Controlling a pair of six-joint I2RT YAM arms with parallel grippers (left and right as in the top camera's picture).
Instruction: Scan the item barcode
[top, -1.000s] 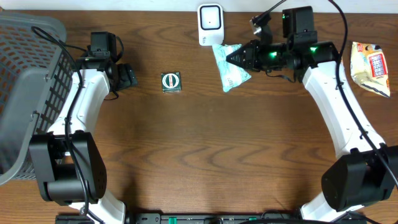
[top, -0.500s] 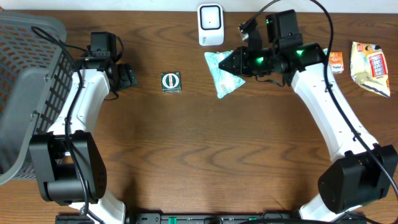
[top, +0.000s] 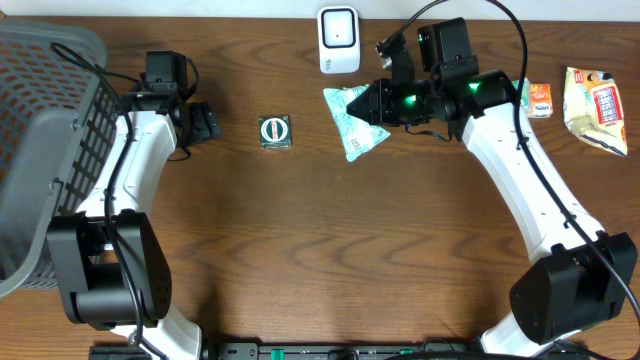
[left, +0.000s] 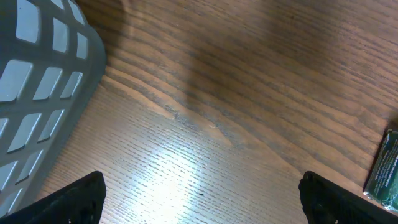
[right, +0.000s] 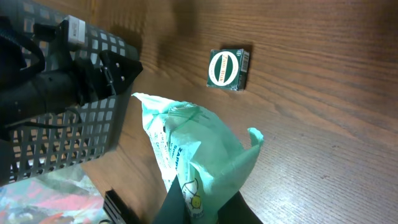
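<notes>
Pouch held in front of the scanner

The right pincer (top: 366, 101) is clenched on one end of the mint-green pouch (top: 349, 128), which is held tilted over the desk (top: 320, 240), just on the near side of the white scanner (top: 339, 40) at the far edge. The left pincer (top: 206, 123) stands released and empty beside the grey basket (top: 40, 150), with a small green box (top: 275, 131) lying between it and the pouch.
</notes>
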